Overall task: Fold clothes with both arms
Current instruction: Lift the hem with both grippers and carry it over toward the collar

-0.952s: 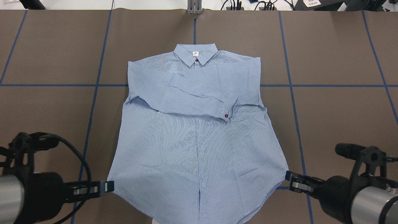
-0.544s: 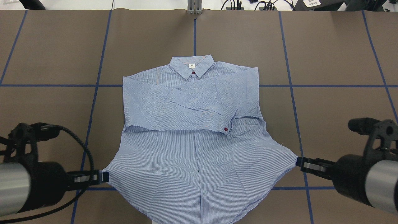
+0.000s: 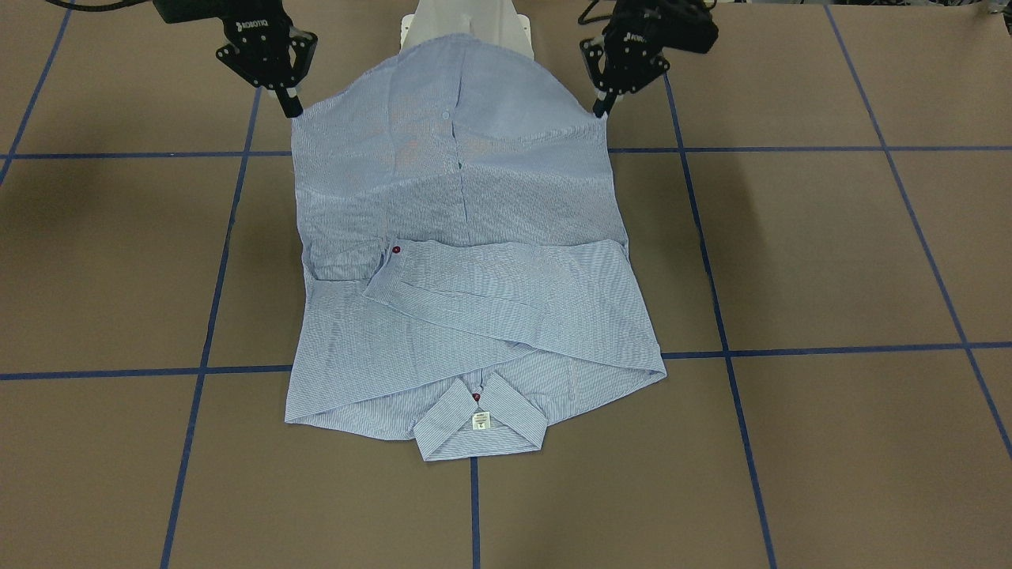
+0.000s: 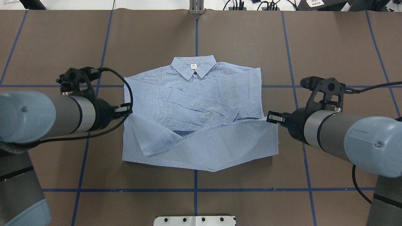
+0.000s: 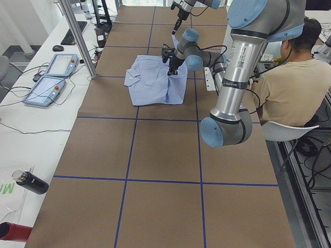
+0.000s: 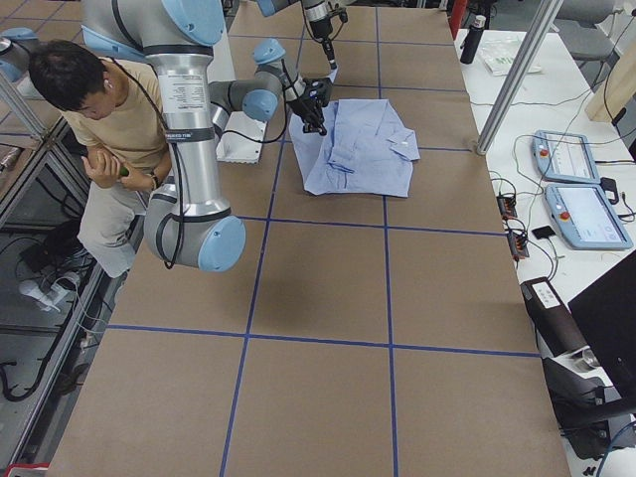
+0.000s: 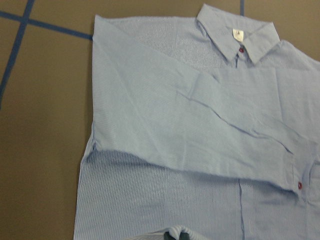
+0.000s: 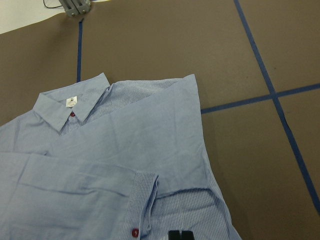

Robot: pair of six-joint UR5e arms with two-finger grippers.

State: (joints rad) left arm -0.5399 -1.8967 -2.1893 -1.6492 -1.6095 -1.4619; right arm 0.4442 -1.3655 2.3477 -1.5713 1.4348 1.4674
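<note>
Two grippers hang apart over a brown table [image 4: 329, 47] gridded with blue tape [image 4: 251, 189], and a person [image 5: 289, 88] sits beside the robot. The left gripper [image 4: 127, 110] and right gripper [image 4: 270, 117] each pinch a hem corner of the striped shirt [image 4: 204, 91]. They hold the hem raised above the shirt's body, which lies mid-table, sleeves crossed, collar on the far side.

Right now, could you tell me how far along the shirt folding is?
Done: both sleeves lie crossed over the shirt. In hand: left gripper and right gripper each pinch a hem corner, bottom half raised toward the collar. Left: lay it down, release.
</note>
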